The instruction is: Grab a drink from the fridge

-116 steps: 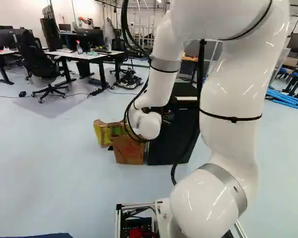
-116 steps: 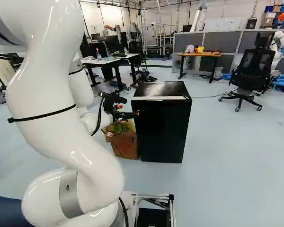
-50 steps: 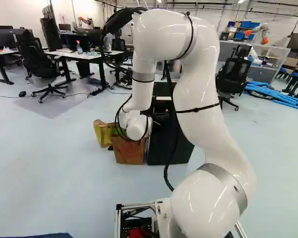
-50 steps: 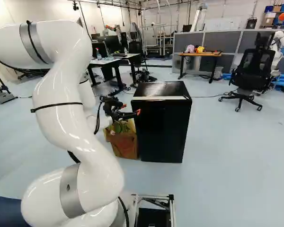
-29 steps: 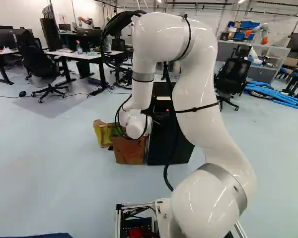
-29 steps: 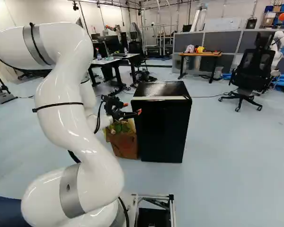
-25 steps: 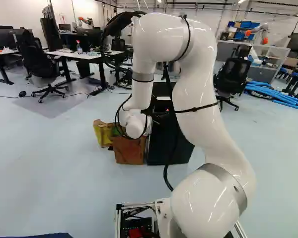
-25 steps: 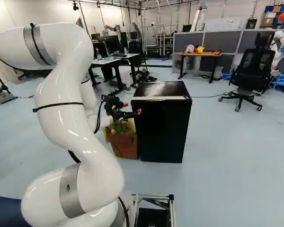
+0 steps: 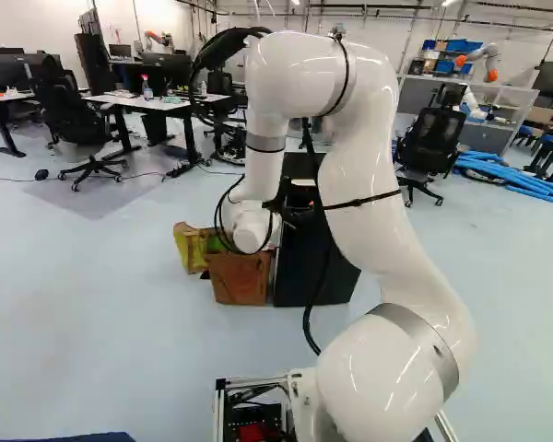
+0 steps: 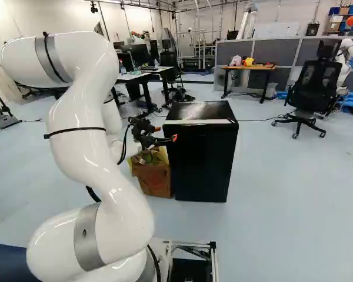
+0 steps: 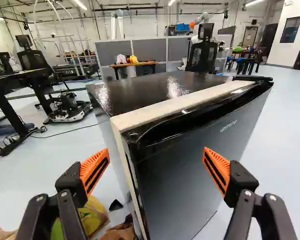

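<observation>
Wrist view showed the gripper [image 11: 156,165] with fingers apart beside the closed fridge [image 11: 135,92], drink unseen, probably inside; opening its door [image 11: 195,170] seemed underway, calling for a fingertip behind its edge.

Bright, from ceiling lights [image 11: 79,4]; 2 glare patches [image 11: 175,89] (wrist view) on fridge top [image 11: 140,91]; glints on arm [image 10: 85,153].

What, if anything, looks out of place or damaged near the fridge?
The yellow bag looks crumpled and untidy beside the brown bag, next to the fridge. The fridge stands upright, and no spill or damage shows.
</observation>
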Robot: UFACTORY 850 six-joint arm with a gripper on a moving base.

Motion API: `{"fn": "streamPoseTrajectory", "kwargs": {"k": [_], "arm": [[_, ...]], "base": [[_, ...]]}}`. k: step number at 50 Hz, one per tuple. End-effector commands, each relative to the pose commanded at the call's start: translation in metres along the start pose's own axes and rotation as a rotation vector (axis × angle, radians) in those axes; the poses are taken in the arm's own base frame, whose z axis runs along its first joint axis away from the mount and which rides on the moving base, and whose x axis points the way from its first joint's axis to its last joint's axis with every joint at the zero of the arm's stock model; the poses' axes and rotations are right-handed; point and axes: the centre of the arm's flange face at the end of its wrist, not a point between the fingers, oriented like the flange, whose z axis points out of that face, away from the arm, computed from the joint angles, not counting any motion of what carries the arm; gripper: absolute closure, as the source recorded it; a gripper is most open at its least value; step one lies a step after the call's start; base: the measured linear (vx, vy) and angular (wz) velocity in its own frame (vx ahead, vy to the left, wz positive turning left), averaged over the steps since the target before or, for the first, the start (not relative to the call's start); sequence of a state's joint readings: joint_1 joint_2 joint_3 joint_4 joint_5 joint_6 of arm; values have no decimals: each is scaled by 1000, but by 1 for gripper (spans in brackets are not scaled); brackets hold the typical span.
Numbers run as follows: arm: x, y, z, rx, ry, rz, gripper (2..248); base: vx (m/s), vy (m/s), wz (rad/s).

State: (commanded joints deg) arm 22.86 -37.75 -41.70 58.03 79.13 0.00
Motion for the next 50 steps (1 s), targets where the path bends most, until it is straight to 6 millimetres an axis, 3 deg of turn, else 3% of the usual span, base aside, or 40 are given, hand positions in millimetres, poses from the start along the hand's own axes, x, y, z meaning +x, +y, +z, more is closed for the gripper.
{"fn": "streamPoseTrajectory", "kwargs": {"k": [50], "arm": [[4,3,4,-37,45,9,3]], "base": [[0,0,0]]}}
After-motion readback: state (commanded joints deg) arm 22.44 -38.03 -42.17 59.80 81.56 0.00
